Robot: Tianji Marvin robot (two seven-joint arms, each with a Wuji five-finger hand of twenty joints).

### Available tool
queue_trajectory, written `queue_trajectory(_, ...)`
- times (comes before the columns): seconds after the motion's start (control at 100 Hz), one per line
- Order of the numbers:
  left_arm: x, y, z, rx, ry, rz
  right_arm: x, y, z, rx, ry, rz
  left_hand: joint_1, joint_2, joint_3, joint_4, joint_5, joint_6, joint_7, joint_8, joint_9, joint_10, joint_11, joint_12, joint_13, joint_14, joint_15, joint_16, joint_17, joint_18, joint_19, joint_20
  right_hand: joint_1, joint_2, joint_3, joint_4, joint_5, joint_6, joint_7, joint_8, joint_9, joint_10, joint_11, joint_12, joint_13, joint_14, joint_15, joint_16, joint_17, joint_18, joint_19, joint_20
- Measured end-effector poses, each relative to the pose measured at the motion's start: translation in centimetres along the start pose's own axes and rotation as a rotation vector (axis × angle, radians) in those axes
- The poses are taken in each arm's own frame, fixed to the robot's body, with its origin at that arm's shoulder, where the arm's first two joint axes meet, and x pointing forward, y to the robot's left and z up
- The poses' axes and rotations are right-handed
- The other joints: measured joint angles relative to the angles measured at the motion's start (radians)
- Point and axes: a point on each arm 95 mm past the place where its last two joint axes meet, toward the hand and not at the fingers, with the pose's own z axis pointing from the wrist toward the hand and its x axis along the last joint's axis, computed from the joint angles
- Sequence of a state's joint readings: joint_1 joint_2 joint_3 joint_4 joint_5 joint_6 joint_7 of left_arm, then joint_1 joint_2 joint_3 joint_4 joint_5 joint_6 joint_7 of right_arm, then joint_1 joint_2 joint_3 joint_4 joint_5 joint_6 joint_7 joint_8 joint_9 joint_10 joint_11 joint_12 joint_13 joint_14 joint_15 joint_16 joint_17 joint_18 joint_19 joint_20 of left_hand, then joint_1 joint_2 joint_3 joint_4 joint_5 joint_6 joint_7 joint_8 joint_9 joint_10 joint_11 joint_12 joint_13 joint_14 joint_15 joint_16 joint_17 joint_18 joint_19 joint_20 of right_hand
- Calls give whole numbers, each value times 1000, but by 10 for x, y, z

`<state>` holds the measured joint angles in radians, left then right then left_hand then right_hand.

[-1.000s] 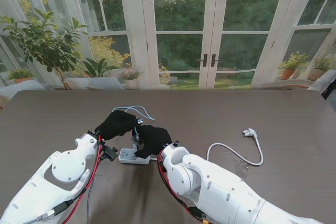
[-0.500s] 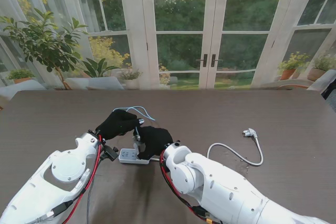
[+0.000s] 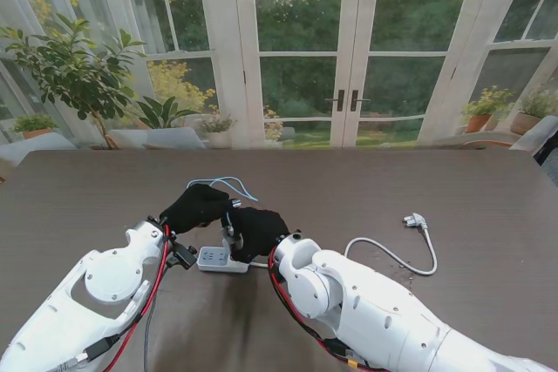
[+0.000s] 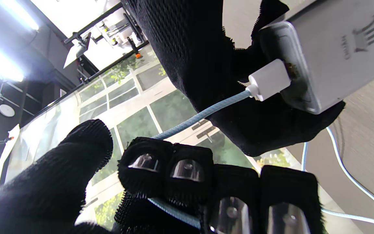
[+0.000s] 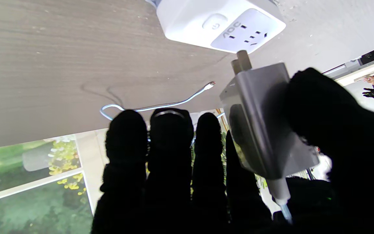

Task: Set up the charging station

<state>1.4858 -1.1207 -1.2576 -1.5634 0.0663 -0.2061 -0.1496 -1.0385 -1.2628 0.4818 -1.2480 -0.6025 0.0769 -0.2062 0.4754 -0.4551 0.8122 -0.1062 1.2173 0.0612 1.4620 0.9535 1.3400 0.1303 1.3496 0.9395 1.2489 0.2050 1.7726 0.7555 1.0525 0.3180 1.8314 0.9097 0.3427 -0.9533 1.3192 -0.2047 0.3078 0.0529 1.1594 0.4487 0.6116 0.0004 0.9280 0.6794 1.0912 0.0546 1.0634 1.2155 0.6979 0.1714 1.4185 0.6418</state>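
Observation:
My right hand [image 3: 255, 230] holds a grey charger block [image 5: 265, 130], thumb on one side and fingers on the other. Its two prongs [image 5: 241, 61] hang just over the socket face of the white power strip [image 5: 219, 19], not inserted. The strip [image 3: 214, 259] lies on the table between my two hands. A blue cable [image 4: 203, 113] runs from a white USB plug [image 4: 268, 84] seated in the charger [image 4: 333, 55]. It passes into my left hand [image 3: 196, 206], whose fingers [image 4: 174, 172] are curled shut on it.
The rest of the blue cable [image 3: 228, 185] loops on the table just beyond my left hand. The strip's white cord [image 3: 392, 254] curves off to the right and ends in a plug [image 3: 415, 220]. The dark wooden table [image 3: 436, 180] ends at glass doors.
My right forearm has swung slightly and the right hand has edged a little away from the left hand above the strip. The left hand has stayed in place.

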Motion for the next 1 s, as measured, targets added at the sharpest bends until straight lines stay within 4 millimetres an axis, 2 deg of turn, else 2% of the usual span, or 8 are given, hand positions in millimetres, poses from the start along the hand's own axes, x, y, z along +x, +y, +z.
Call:
queue_trajectory(0.11,0,0,0,-4,-3,-1,0,1,1,-2,4,1,0,0,-2,0,0,0,-1,0,0,0,-1,0,0,0,0,0,0,0,0,0,10,48,7,-4,17,1,0,23,36,-7,25,18,34,-10,13,0,29,-5,15,0)
queue_trajectory(0.37,-1,1,-1,-6,-8,-4,0,1,1,1,2,7,0,0,-7,0,0,0,-2,-1,0,0,-2,0,0,0,0,-6,0,0,0,0,7,90,7,-3,63,16,0,46,113,-8,61,43,97,-19,37,0,77,-12,37,1)
queue_trajectory(0.41,-1,1,-1,-6,-8,-4,0,0,1,2,1,11,0,0,-7,0,0,0,-3,-2,0,0,-3,0,0,0,0,-10,0,0,0,0,21,90,7,-34,71,16,0,46,132,-7,62,50,112,-20,37,0,87,-12,43,1)
queue_trajectory(0.45,-1,1,-1,-6,-9,-5,0,-1,2,2,0,13,0,0,-7,0,0,0,-5,-3,0,0,-4,0,0,0,0,-11,0,0,0,-1,30,90,6,-68,80,14,0,-2,167,-6,62,59,133,-20,37,0,99,-12,44,1)
queue_trajectory(0.49,-1,2,-2,-7,-10,-5,0,-1,2,0,0,14,0,0,-7,0,0,0,-5,-3,0,0,-4,0,0,0,0,-11,0,0,0,-1,31,90,6,-69,84,14,0,-11,170,-6,63,60,134,-20,37,0,102,-12,44,1)
queue_trajectory(0.5,-1,2,-2,-7,-11,-6,0,-1,2,0,-1,14,0,0,-7,0,0,0,-6,-3,0,0,-4,0,0,0,0,-11,0,0,0,-2,53,90,5,-102,85,3,0,-79,203,-6,63,68,151,-16,37,0,118,-12,45,1)
queue_trajectory(0.59,-1,2,-3,-6,-13,-7,1,-1,3,-10,-3,24,0,0,-8,0,0,0,-7,-3,0,0,-5,0,0,0,0,-11,0,0,0,-3,68,90,-15,-134,112,-7,-1,-148,270,-5,69,77,178,-13,39,0,152,-12,51,1)
queue_trajectory(1.0,2,2,-4,-2,-7,-16,2,-1,3,-65,-27,40,0,9,-45,0,1,0,-23,-15,0,0,-18,0,0,0,-2,-22,0,0,0,-25,67,72,-33,-185,183,-8,-1,-182,447,3,88,130,189,-37,209,0,315,-12,78,1)
